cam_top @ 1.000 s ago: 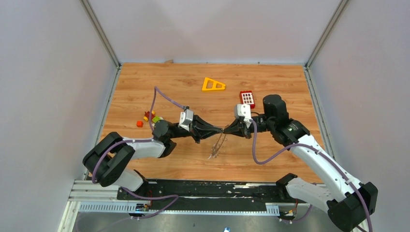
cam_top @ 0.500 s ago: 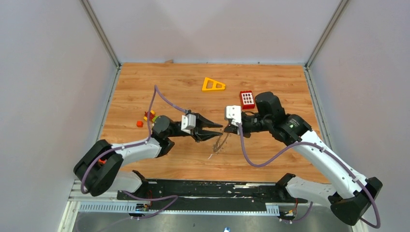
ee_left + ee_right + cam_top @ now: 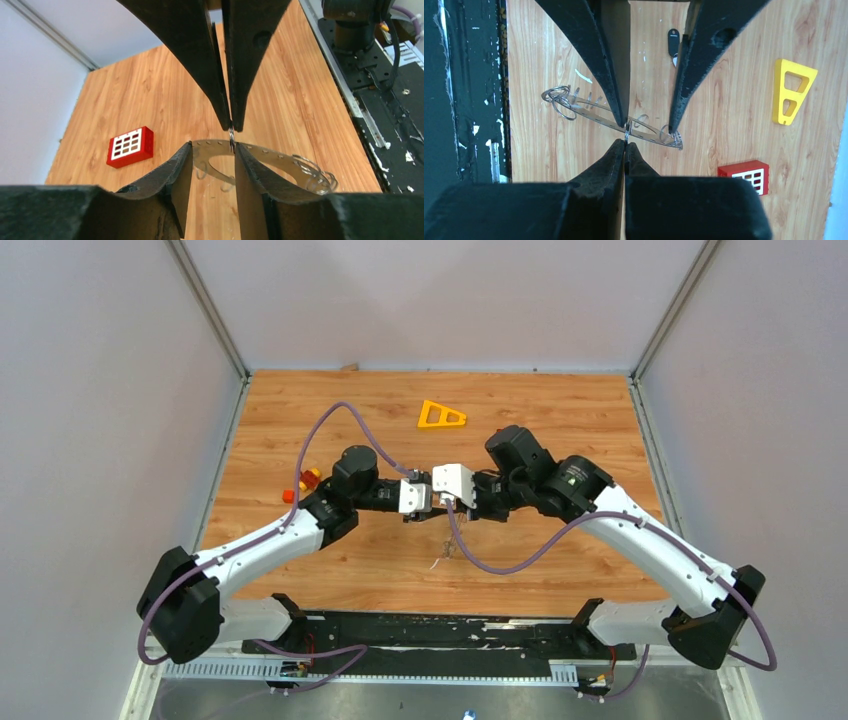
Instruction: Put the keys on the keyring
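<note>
My right gripper (image 3: 625, 144) is pinched shut on the rim of the keyring (image 3: 280, 162) and holds it edge-on, clear of the table (image 3: 300, 410). The left gripper (image 3: 212, 146) stands open tip to tip with it, one finger on either side of the ring; I can't tell whether either touches it. The key (image 3: 673, 42) lies flat on the wood beyond the left fingers, well apart from the ring. I judge we are at the ring-handover step, with no key threaded. Next, the left should close on the ring, and the right then let go. A cluster of small wire rings (image 3: 314, 175) hangs at the ring's far end and could snag. The red keypad block (image 3: 130, 146) and orange triangular frame (image 3: 793, 91) sit clear.
</note>
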You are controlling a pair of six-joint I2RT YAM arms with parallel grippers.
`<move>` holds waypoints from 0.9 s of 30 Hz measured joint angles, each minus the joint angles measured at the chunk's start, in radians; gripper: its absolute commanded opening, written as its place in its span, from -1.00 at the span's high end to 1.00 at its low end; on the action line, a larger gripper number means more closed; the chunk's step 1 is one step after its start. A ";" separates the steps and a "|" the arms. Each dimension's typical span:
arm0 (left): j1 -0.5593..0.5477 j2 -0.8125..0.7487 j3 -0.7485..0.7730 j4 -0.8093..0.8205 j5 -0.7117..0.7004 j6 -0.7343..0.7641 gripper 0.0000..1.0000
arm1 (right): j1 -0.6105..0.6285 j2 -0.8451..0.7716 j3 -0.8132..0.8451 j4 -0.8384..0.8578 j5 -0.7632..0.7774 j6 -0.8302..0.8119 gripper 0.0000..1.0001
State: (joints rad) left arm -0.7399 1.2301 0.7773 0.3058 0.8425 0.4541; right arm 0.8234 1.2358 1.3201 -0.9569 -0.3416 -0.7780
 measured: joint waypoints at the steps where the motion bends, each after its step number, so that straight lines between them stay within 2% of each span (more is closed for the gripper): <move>1: 0.000 0.000 0.000 -0.019 -0.002 0.013 0.23 | 0.003 0.005 0.006 -0.013 0.009 0.000 1.00; 6: 0.000 0.005 0.000 -0.043 0.000 0.043 0.34 | 0.008 0.019 0.049 -0.053 0.035 -0.002 1.00; 16: 0.000 0.027 -0.018 0.051 0.042 0.011 0.37 | 0.012 0.019 0.055 -0.057 0.053 -0.001 1.00; 27: 0.000 0.027 -0.039 0.134 0.075 -0.052 0.66 | 0.012 0.019 0.055 -0.056 0.053 0.006 1.00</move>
State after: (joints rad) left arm -0.7399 1.2572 0.7383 0.4397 0.9173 0.4023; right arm 0.8356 1.2552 1.3746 -1.0130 -0.2890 -0.7723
